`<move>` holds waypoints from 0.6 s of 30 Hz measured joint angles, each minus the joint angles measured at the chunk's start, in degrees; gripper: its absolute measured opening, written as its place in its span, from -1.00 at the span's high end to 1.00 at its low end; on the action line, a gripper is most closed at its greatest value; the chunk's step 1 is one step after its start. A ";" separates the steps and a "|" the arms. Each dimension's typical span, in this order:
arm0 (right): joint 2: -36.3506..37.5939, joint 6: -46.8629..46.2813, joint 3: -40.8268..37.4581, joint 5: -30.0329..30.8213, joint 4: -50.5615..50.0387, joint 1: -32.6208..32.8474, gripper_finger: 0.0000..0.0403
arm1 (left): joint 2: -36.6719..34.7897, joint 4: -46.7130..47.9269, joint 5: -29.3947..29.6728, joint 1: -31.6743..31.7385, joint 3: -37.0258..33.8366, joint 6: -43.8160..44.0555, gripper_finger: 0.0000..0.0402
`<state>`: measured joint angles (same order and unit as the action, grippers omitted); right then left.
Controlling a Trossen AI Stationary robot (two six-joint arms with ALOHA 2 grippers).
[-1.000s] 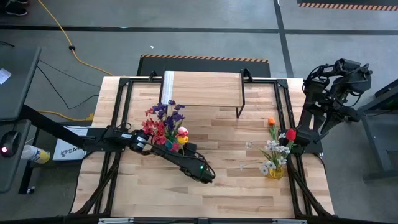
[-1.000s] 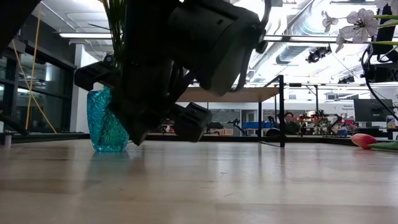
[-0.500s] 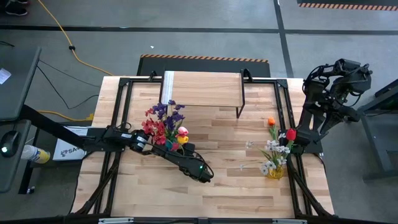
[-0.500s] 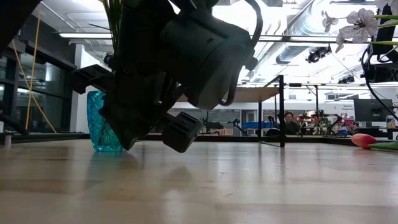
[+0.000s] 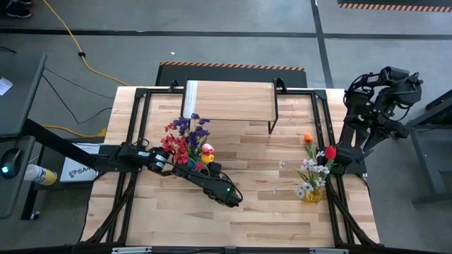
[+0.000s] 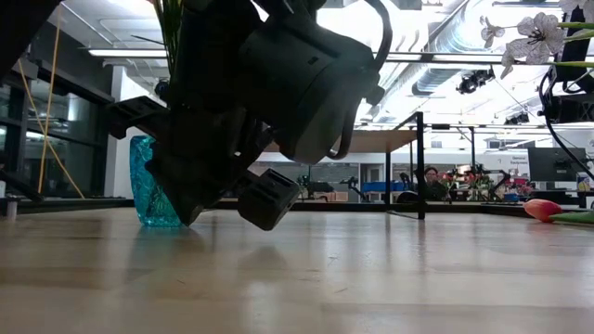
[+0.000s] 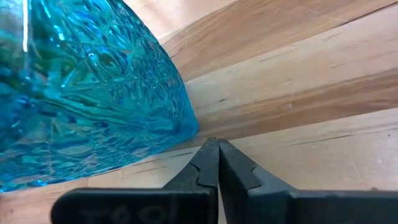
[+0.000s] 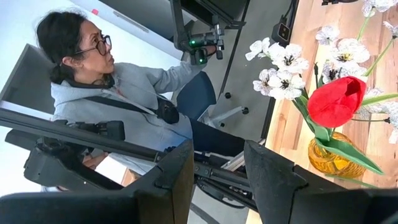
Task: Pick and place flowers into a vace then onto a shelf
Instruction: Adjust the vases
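High view looks straight down on the whole tabletop (image 5: 247,141); low view sits at its surface, facing the room. Left wrist view is pressed close to the blue vase (image 7: 81,87), shared with the low view; right wrist view faces off-table toward a person (image 8: 112,99)

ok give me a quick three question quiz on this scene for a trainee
1. True or false: the left gripper is shut with nothing between its fingers.
2. Which vase stands right beside the left gripper? A) the blue glass vase B) the yellow vase C) neither
3. Fill in: the shelf has ___ vases standing on it.

Key
1. True: the fingers meet at the tips, next to the blue glass vase but not holding it.
2. A. The yellow vase, with white flowers and a red tulip, stands on the table near the right arm.
3. No: both vases are on the tabletop.
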<state>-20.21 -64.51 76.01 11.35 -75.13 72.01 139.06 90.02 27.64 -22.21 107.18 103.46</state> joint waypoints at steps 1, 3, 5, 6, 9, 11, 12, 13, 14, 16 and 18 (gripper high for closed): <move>0.00 0.02 0.00 -0.08 0.00 0.00 0.34 | 0.00 0.00 0.00 0.06 -0.01 0.02 0.79; 0.00 0.02 0.02 -0.16 0.00 0.00 0.34 | 0.00 0.00 0.10 0.06 -0.02 0.02 0.80; 0.00 0.02 0.00 -0.35 0.00 -0.01 0.34 | 0.00 0.00 0.15 0.03 -0.02 0.04 0.84; 0.00 0.02 0.00 -0.41 0.00 -0.01 0.34 | 0.00 0.00 0.17 0.03 -0.02 0.04 0.86; 0.00 0.02 0.00 -0.58 0.00 -0.02 0.34 | 0.00 0.00 0.34 0.03 -0.02 0.13 0.87; 0.00 0.02 0.00 -0.57 0.00 -0.02 0.34 | 0.00 0.00 1.09 0.03 -0.01 1.66 0.82; 0.00 0.02 0.00 -0.56 0.00 -0.02 0.34 | 0.00 0.01 1.69 0.03 0.12 2.99 0.78; 0.00 0.02 0.00 -0.57 0.00 -0.01 0.34 | 0.02 0.02 2.13 0.03 0.44 3.97 0.73; 0.00 0.02 0.00 -0.57 0.00 -0.01 0.34 | 0.02 0.00 2.75 0.03 0.87 4.70 0.68; 0.00 0.02 0.00 -0.37 0.00 -0.01 0.34 | 0.02 0.02 3.43 0.05 2.04 5.58 0.60; 0.00 0.02 0.00 0.15 0.00 -0.02 0.34 | 0.02 -0.06 5.07 0.06 3.29 6.25 0.56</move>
<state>-20.21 -64.49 76.01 11.50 -75.13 71.99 139.09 89.96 32.71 -22.15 110.46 109.71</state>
